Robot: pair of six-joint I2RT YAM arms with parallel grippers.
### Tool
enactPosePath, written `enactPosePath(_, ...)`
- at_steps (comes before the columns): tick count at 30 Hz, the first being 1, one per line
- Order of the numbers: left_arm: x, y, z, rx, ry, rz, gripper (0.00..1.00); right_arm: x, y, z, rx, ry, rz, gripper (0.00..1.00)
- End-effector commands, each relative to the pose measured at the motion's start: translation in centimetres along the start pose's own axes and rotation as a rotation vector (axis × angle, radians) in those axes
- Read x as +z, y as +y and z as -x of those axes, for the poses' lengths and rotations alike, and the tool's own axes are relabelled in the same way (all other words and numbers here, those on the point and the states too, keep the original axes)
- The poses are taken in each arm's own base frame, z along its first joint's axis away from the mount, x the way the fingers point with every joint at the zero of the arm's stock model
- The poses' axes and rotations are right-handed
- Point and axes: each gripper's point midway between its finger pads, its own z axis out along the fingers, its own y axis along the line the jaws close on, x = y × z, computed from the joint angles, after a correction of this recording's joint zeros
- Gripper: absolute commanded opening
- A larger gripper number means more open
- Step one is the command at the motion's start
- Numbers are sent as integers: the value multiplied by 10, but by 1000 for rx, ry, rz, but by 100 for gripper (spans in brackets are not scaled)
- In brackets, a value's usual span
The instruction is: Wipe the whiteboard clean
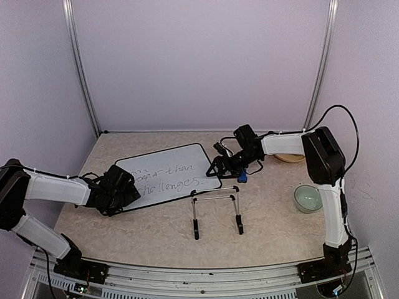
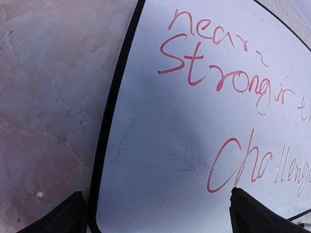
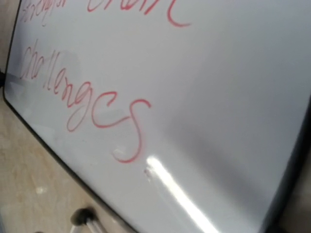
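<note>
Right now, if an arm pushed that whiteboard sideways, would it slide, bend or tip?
It would probably slide, since the whiteboard lies flat on the smooth-looking table. It looks like a thin, stiff framed panel, so bending seems unlikely, and lying flat it can hardly tip. Its glossy face shows glare, so it is likely slippery.

Soft, even light, with a glare streak crossing the whiteboard [image 3: 218,97] in the blurry right wrist view.
</note>
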Motion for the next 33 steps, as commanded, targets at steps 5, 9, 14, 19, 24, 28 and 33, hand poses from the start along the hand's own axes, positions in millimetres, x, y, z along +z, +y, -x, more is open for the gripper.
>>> enactPosePath(5, -13, -47, 0, -24, 31, -194, 99, -8, 78, 14, -110, -15, 256, 97)
enactPosePath(9, -15, -47, 4, -20, 20, -187, 99, -8, 73, 16, -114, -14, 207, 97)
enactPosePath(14, -18, -43, 7, -29, 6, -183, 99, -17, 68, 28, -151, -36, 107, 97)
enactPosePath(19, -22, -39, 20, -43, -24, -179, 99, -38, 47, 39, -155, -77, -27, 97)
enactPosePath(24, -30, -43, 69, -70, -96, -175, 99, -58, 13, 36, -120, -103, -158, 96)
enactPosePath(28, -29, -53, 111, -51, -148, -137, 99, -73, -6, 30, -114, -125, -288, 95)
enactPosePath(33, -12, -49, 149, -79, -180, -73, 99, -93, -17, 19, -105, -130, -420, 94)
